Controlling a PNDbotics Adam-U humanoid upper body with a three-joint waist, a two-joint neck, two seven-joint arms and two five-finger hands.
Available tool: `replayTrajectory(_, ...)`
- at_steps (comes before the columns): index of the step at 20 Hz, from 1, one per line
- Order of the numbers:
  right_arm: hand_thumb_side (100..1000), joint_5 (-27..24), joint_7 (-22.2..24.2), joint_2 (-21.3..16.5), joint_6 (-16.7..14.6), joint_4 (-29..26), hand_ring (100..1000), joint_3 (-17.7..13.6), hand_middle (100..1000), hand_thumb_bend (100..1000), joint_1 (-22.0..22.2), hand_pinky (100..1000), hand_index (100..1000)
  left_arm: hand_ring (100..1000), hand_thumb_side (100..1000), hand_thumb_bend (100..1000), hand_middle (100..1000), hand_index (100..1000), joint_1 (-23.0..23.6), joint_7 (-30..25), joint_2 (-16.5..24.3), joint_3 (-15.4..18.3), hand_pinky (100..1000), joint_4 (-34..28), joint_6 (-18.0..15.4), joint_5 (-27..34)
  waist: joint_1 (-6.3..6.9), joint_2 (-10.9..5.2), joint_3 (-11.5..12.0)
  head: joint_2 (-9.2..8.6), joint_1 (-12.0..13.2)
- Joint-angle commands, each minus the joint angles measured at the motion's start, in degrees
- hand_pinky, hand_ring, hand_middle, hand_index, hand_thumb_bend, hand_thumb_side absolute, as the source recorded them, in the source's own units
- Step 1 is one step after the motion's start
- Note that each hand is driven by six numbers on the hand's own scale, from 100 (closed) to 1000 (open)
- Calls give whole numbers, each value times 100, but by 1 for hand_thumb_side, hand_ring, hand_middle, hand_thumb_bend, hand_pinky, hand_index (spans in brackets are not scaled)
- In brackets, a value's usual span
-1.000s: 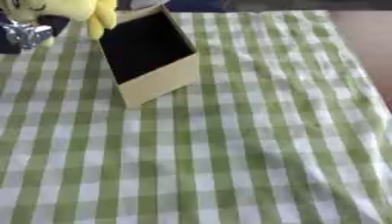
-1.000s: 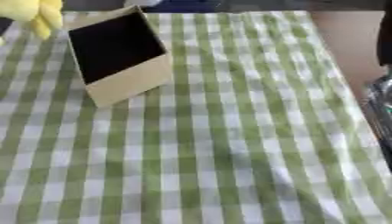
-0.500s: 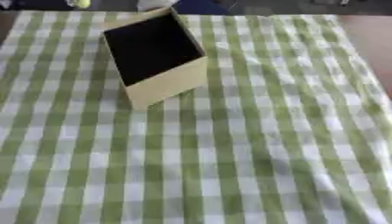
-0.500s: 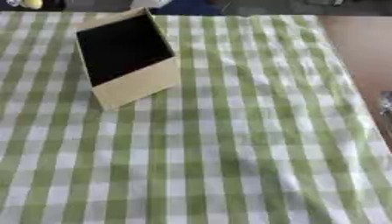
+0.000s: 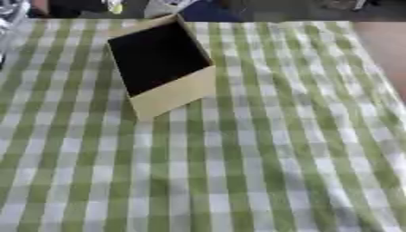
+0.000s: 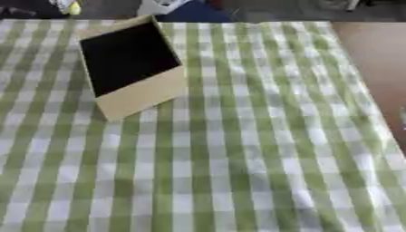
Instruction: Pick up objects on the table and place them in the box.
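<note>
An open cardboard box [image 5: 162, 68] with a dark inside stands tilted on the far left part of the green checked cloth [image 5: 262, 149]. No loose object lies on the cloth. A small yellow thing [image 5: 116, 6] shows at the top edge, behind the box. A silver part of my left arm [image 5: 9, 17] is just inside the top left corner; the hand itself is cut off by the edge. Only a sliver of my right hand shows, at the right edge of my right eye's view.
The table's bare brown surface [image 6: 373, 50] runs along the right side of the cloth. Dark shapes and a blue patch [image 5: 202, 10] lie beyond the far edge.
The left hand with the yellow thing has gone almost out of the picture. The dark right arm at the right edge has almost left the view.
</note>
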Motion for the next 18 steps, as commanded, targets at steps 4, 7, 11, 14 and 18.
replayTrajectory(4, 1000, -36, 19, -33, -4, -102, 788, -34, 667, 100, -86, 780, 796, 499, 100, 100, 469, 536, -222, 184, -185, -87, 396, 694, -443, -254, 11, -128, -28, -59, 31)
replayTrajectory(7, 1000, -41, 19, -17, -7, -102, 788, -36, 667, 100, -89, 780, 796, 500, 100, 123, 471, 538, -248, 281, -281, -96, 399, 1022, -630, -356, 10, -132, -35, -69, 13)
replayTrajectory(11, 1000, -52, 15, 17, 1, -102, 788, -38, 666, 100, -91, 780, 795, 502, 100, 145, 473, 540, -284, 375, -381, -126, 402, 1208, -822, -404, 11, -134, -46, -63, 8)
replayTrajectory(14, 1000, -55, 16, 27, 3, -102, 788, -38, 665, 100, -80, 780, 795, 504, 105, 161, 475, 544, -295, 361, -423, -178, 406, 1241, -932, -436, 20, -132, -57, -50, 8)
replayTrajectory(18, 1000, -55, 8, 39, -2, -102, 787, -45, 664, 100, -82, 779, 795, 525, 140, 265, 498, 581, -272, 196, -469, -269, 443, 1326, -1027, -649, 35, -131, -87, -26, 17)
